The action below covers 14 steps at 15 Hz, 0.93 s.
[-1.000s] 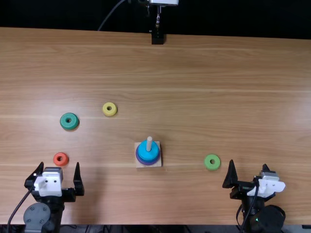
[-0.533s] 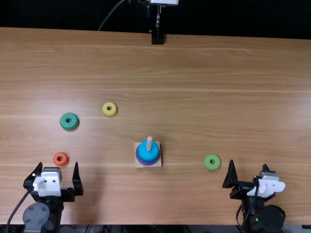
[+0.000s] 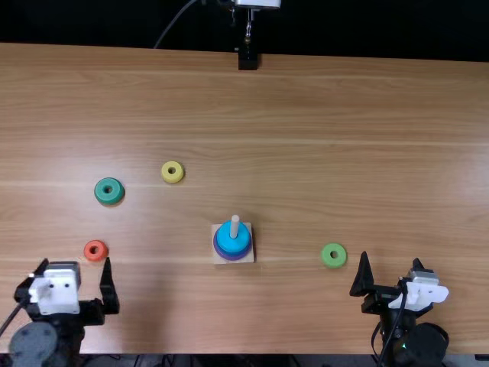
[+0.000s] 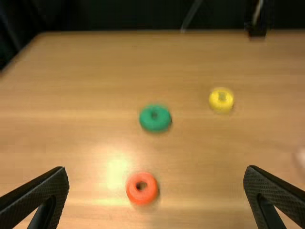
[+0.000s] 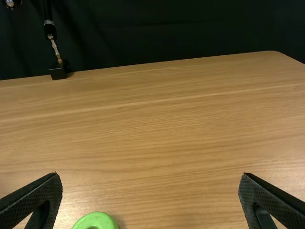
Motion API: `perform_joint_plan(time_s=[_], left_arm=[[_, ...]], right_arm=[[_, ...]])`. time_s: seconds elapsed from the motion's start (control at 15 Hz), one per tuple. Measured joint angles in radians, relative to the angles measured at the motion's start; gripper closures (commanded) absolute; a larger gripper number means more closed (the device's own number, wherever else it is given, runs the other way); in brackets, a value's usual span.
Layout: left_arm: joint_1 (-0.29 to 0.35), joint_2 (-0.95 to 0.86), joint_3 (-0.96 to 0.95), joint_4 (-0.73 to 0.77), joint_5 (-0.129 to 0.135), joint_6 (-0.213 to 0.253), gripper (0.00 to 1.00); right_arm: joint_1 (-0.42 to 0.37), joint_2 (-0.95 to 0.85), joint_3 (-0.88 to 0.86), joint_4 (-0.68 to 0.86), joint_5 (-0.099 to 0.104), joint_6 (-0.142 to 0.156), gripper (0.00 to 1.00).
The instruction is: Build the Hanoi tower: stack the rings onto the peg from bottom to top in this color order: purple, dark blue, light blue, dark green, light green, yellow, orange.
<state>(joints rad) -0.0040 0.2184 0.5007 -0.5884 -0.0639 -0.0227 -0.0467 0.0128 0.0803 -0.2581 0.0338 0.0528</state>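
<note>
The peg (image 3: 235,226) rises from a square wooden base, with a light blue ring (image 3: 229,238) on top of darker blue and purple around it. My left gripper (image 3: 73,277) stands open at the near left, just left of the orange ring (image 3: 95,250); its wrist view shows the gripper (image 4: 156,191) too. Farther back lie the dark green ring (image 3: 109,191) and yellow ring (image 3: 173,172). Right of the base is the light green ring (image 3: 334,255). My right gripper (image 3: 391,267) is open beyond that ring's right side; the right wrist view shows the gripper (image 5: 150,195) with nothing held.
A black stand (image 3: 247,58) is at the table's far edge, with a cable to its left. The wooden table (image 3: 321,138) stretches between the rings and that edge.
My left gripper has shifted left in the top view and remains open. The right gripper, the rings and the peg base have kept their places.
</note>
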Motion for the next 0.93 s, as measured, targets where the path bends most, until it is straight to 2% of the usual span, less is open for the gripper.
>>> perform_joint_plan(time_s=[0.13,0.27,0.47,0.73,0.93], left_arm=[[0.045,0.157,0.125,-0.014,0.0,0.0,0.0],[0.071,0.332,0.229,-0.097,0.0,-0.001,0.0],[0.072,0.505,0.388,-0.174,0.006,0.0,0.0],[0.084,0.81,0.394,-0.194,0.042,-0.001,0.0],[0.083,0.997,0.416,-0.214,0.046,0.0,0.0]], right_arm=[[0.0,0.0,0.0,0.0,0.0,0.0,0.0],[0.0,0.0,0.0,0.0,0.0,0.0,0.0],[0.0,0.0,0.0,0.0,0.0,0.0,0.0],[0.0,0.0,0.0,0.0,0.0,0.0,0.0],[0.0,0.0,0.0,0.0,0.0,0.0,0.0]])
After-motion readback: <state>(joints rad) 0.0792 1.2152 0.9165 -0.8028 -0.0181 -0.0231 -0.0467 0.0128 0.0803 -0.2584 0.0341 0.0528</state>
